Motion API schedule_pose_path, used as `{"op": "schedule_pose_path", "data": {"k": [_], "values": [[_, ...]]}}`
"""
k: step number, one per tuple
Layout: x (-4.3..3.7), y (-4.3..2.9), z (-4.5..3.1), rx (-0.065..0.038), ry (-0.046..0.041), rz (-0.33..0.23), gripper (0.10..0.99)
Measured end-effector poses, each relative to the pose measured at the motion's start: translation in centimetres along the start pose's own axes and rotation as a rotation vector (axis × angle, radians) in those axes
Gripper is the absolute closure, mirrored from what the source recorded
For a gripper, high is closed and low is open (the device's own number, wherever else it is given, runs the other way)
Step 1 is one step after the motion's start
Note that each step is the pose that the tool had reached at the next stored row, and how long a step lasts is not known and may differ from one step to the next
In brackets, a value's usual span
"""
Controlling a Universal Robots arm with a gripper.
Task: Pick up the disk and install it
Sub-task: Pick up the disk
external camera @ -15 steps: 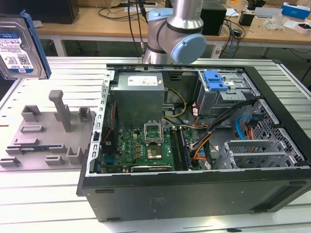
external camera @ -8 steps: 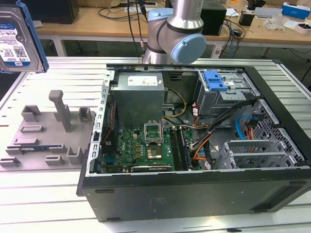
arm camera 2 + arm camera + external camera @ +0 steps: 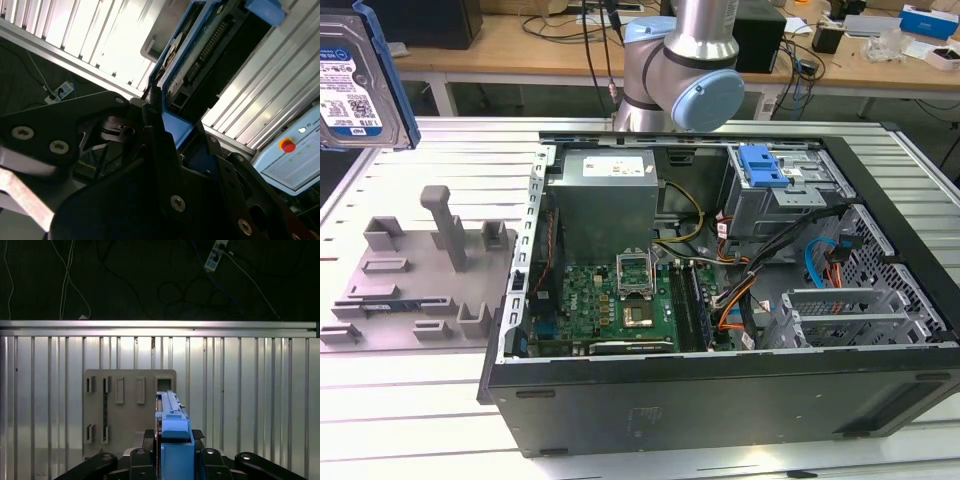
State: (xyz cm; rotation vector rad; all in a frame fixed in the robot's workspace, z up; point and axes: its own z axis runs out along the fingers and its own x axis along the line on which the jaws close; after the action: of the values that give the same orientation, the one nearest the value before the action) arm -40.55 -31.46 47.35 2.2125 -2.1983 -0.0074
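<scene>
The end effector is clenched on the disk, which hangs above the desk at the exterior view's upper left.

A ribbed aluminium table of parallel slotted profiles carries everything. Below the gripper, a flat grey fixture plate with rectangular slots and upright posts rests on the ribs, near the table's edge. Well apart from the gripper, beside that plate, an open computer case lies on its side on the same table.
</scene>
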Motion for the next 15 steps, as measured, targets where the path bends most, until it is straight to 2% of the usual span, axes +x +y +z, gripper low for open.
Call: {"op": "schedule_pose_path", "data": {"k": [4,8,9,15], "values": [[0.01,-0.23,-0.01,0.000,0.0005,0.000,0.718],[0.32,-1.27,-0.03,0.000,0.0004,0.002,0.718],[0.51,-1.77,-0.11,-0.003,0.0005,0.002,0.718],[1.34,-3.05,-0.45,-0.013,0.0008,0.001,0.718]]}}
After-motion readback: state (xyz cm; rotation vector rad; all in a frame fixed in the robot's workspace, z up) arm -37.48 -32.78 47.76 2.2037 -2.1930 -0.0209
